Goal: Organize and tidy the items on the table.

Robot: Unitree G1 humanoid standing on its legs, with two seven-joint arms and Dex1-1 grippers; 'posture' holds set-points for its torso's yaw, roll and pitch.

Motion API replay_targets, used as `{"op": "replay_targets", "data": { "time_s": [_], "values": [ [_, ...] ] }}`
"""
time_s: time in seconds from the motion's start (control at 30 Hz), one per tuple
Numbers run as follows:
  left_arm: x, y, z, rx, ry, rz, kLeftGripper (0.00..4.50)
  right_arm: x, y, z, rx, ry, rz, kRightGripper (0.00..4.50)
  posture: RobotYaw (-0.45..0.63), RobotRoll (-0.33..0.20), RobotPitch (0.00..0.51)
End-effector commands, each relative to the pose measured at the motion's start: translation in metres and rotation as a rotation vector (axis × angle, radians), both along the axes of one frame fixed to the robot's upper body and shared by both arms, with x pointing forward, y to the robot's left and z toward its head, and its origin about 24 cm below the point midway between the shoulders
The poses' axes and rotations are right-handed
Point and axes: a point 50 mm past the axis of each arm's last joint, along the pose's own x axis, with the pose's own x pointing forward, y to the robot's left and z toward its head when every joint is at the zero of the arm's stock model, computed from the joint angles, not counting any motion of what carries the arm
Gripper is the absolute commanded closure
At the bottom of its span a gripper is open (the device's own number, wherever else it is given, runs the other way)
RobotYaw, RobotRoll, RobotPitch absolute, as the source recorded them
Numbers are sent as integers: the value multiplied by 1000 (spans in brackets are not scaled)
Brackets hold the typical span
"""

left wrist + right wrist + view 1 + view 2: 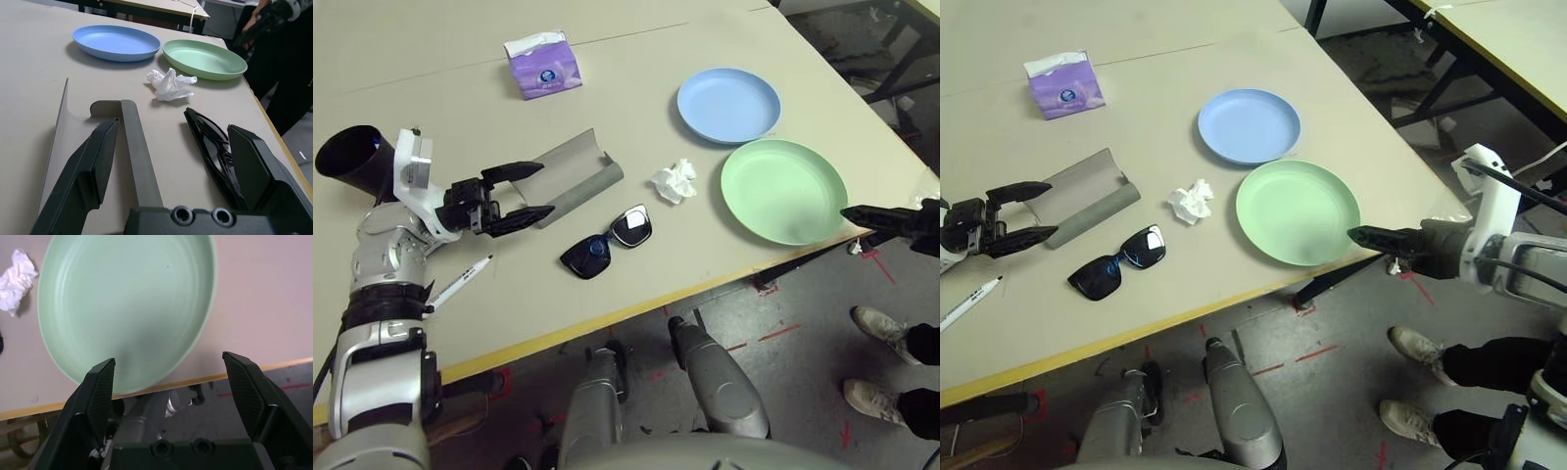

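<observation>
My left gripper [546,188] is open just above the table [431,127], its fingertips at the near end of the open grey glasses case [578,174]. In the left wrist view this gripper [173,128] straddles the case [139,156] and the black sunglasses [210,142]. The sunglasses [607,243] lie in front of the case. A white marker [460,282] lies under my left forearm. The crumpled tissue [674,181] sits between the case and the green plate [783,191], and the blue plate [728,104] lies behind that plate. My right gripper [168,367] is open at the green plate's [127,308] near rim, over the table's front edge.
A purple tissue pack [543,67] stands at the back of the table. A person's shoes [881,323] and dark trouser legs are on the floor right of the table, close to my right arm. Another table [1508,39] stands further right.
</observation>
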Motion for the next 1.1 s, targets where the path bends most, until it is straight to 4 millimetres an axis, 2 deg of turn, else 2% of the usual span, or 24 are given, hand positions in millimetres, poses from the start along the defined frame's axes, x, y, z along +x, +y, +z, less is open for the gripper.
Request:
{"op": "replay_targets", "data": {
  "time_s": [0.03,0.47,0.87,1.1],
  "values": [
    [-6,1,0,-3,-2,4,0,5,2,-11,-4,37,1,27,-294,0,281],
    [-9,-2,5,-9,-18,10,0,12,-1,-28,-14,57,2,27,-278,0,272],
    [-8,-6,3,-15,-14,4,0,1,-18,-27,-82,116,-28,27,-289,0,278],
    [-8,-8,1,-17,-11,-4,0,-1,-20,-26,-95,131,-33,27,-290,0,279]
  ]
}}
